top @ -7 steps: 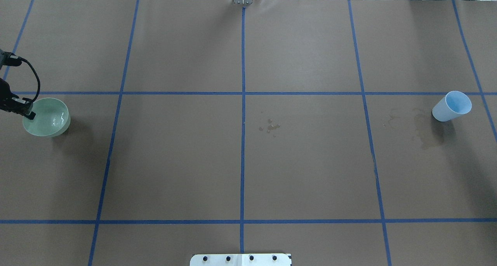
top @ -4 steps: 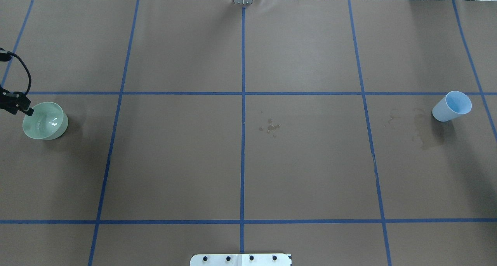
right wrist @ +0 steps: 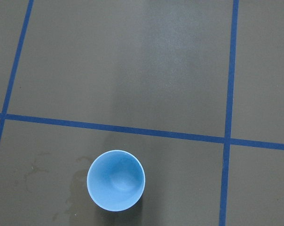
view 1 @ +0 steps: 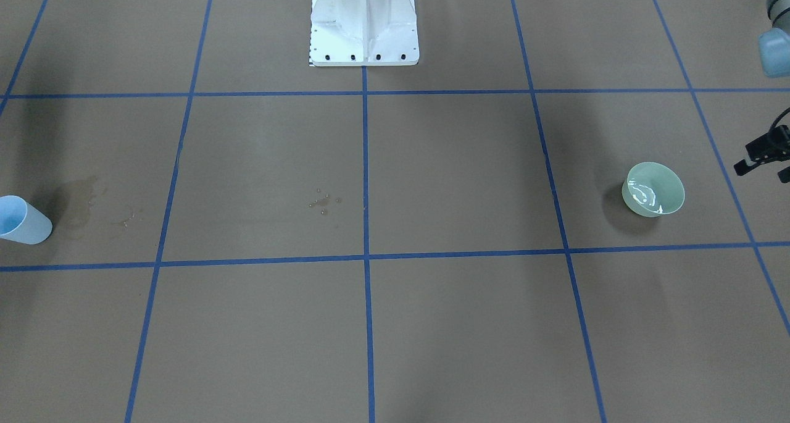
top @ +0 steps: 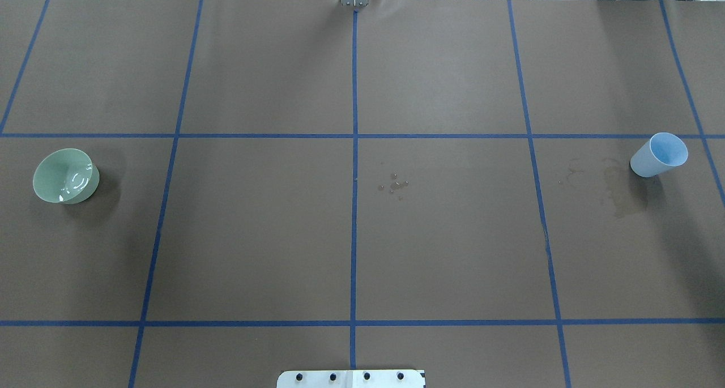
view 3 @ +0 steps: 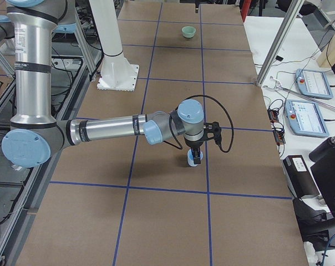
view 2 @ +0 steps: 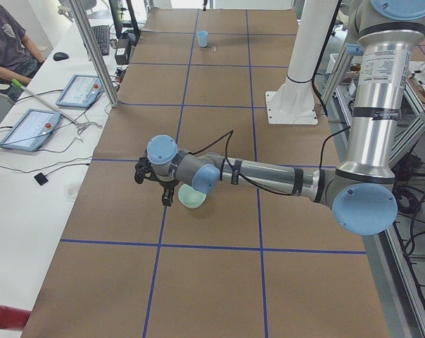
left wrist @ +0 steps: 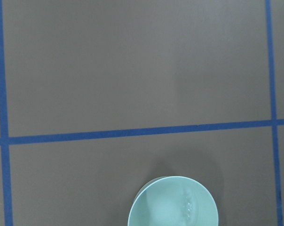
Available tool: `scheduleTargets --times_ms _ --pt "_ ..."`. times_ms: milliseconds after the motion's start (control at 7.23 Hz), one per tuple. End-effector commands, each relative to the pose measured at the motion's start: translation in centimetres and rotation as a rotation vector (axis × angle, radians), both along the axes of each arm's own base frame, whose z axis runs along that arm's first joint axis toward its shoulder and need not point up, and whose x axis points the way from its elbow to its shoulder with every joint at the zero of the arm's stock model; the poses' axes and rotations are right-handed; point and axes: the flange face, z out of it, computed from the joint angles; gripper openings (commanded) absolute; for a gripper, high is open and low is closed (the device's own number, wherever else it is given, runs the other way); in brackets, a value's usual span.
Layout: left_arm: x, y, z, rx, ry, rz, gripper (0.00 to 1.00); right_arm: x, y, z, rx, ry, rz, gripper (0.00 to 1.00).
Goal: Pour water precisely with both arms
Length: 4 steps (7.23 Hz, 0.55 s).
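A pale green bowl (top: 65, 175) stands on the table at its left end, also in the front view (view 1: 654, 189) and the left wrist view (left wrist: 173, 202). Water (view 1: 645, 196) glints inside it. My left gripper (view 1: 762, 171) hangs open and empty at the front view's right edge, clear of the bowl and outward of it. A light blue cup (top: 660, 154) stands upright at the table's right end and looks empty in the right wrist view (right wrist: 116, 180). My right gripper (view 3: 194, 158) shows only in the right side view, just above the cup; it is open.
Several water drops (top: 395, 185) lie near the table's middle. A wet stain (top: 623, 192) spreads beside the cup. The white pedestal (view 1: 364, 21) stands at the robot's side. Blue tape lines grid the brown tabletop (top: 351, 82). An operator (view 2: 8, 42) sits beyond the far side.
The left gripper held the raised bowl by its rim, set it down and let go. It has moved off left, out of the overhead view. The cup has not moved.
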Motion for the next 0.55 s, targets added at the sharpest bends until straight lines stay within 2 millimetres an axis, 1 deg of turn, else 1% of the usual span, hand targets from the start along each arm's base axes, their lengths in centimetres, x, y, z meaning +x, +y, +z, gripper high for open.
scheduleTargets --times_ms 0,138,277,415 --pt "-4.58 1.14 2.37 0.030 -0.086 -0.031 1.00 -0.02 -0.10 0.80 -0.033 -0.005 -0.005 0.99" --pt "-4.99 0.97 2.77 0.038 -0.143 -0.046 1.00 -0.09 -0.22 0.14 -0.064 -0.008 -0.009 0.99" --pt "-5.11 1.05 2.94 0.038 -0.154 -0.031 1.00 0.08 0.04 0.38 -0.071 -0.009 -0.008 0.99" --pt "-5.12 1.20 2.24 0.009 -0.157 -0.026 1.00 0.06 -0.08 0.31 -0.069 -0.009 -0.008 0.99"
